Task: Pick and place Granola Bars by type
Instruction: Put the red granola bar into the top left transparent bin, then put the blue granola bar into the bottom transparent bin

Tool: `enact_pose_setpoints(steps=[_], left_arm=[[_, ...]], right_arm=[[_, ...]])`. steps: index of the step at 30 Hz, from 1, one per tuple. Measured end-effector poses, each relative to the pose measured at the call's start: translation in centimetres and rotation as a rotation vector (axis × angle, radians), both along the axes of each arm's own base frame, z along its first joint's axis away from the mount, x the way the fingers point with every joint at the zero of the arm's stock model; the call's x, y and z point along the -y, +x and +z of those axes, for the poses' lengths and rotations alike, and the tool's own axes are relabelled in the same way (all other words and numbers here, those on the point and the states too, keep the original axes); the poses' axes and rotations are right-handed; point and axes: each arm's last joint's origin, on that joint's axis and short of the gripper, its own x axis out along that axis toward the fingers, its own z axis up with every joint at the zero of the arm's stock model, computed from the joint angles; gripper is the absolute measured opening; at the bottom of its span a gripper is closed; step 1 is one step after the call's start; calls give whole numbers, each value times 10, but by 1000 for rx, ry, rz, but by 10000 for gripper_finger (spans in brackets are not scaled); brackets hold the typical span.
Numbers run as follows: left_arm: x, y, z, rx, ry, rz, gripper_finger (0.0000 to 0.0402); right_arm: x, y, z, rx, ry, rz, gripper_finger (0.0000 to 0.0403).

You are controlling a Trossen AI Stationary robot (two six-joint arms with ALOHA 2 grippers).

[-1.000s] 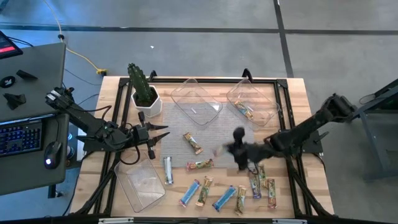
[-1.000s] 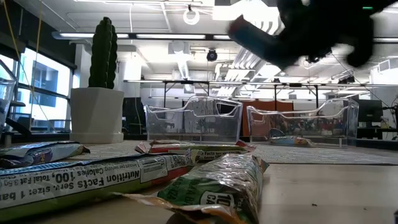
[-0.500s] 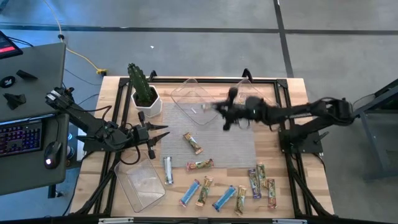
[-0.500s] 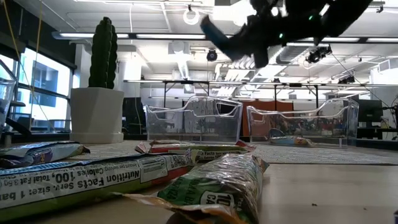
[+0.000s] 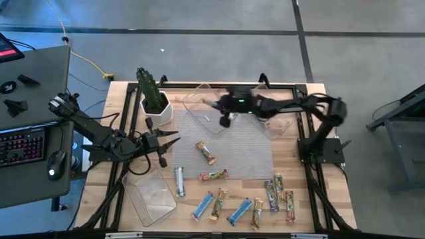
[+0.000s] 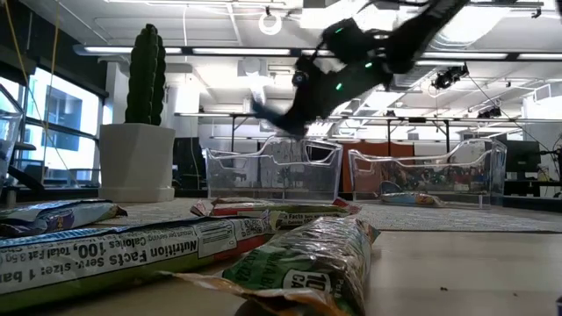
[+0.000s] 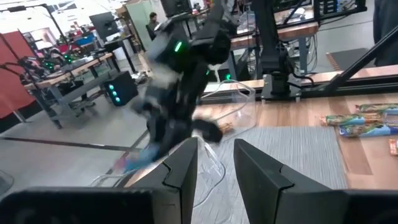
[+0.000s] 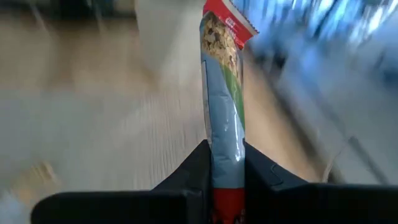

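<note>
On the wooden bench (image 5: pixel 312 99), the right tool (image 5: pixel 224 118) has swung from the bars near the front edge to the middle clear tray (image 5: pixel 209 109), clamping a blue-and-red bar (image 8: pixel 222 93); a drop looks next. The left tool (image 5: pixel 165 143), fingers apart, waits beside the cactus pot (image 5: pixel 157 108).

Green cactus in white pot (image 5: pixel 154 99), far left of wooden table (image 5: pixel 312 99); grey woven mat (image 5: pixel 249 149); three clear plastic trays (image 5: pixel 151 196); black keyboard (image 5: pixel 20 147) on side desk.
</note>
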Motion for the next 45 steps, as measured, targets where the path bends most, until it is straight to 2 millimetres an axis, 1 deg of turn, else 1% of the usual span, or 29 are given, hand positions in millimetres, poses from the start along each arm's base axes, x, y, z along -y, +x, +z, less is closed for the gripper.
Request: enact_pose_setpoints(steps=[2,4,7,9,13,17,24,29,31,33,36,38,42,45], left_arm=[[0,0,0,2,-5,0,101],[0,0,0,3,-6,0,101],[0,0,0,2,-6,0,101],[0,0,0,2,-6,0,101],[0,0,0,2,-6,-1,101],[0,0,0,2,-6,-1,101],[0,0,-2,-18,7,-1,101],[0,0,-2,-20,7,-2,101],[0,0,-2,-19,7,-2,101],[0,0,-2,-17,5,-2,101],[0,0,-2,-8,-14,-2,101],[0,0,-2,6,-45,-2,101],[0,0,-2,25,-91,1,101],[1,0,-3,11,-96,-50,101]], right_arm=[[3,14,-8,-153,12,-34,44],[7,26,-10,-262,8,-76,44],[13,39,-14,-386,24,-102,44],[18,46,-19,-438,45,-102,44],[24,55,-29,-483,68,-96,45],[24,56,-43,-531,60,-63,57],[23,57,-42,-535,29,-44,90],[21,57,-39,-562,-51,-95,114],[16,56,-28,-555,-87,-116,119],[7,55,-12,-544,-132,-103,122],[-11,51,13,-520,-176,-51,121],[-25,47,34,-489,-208,-14,120],[-52,28,79,-434,-275,19,119],[-69,5,114,-402,-306,19,119]])
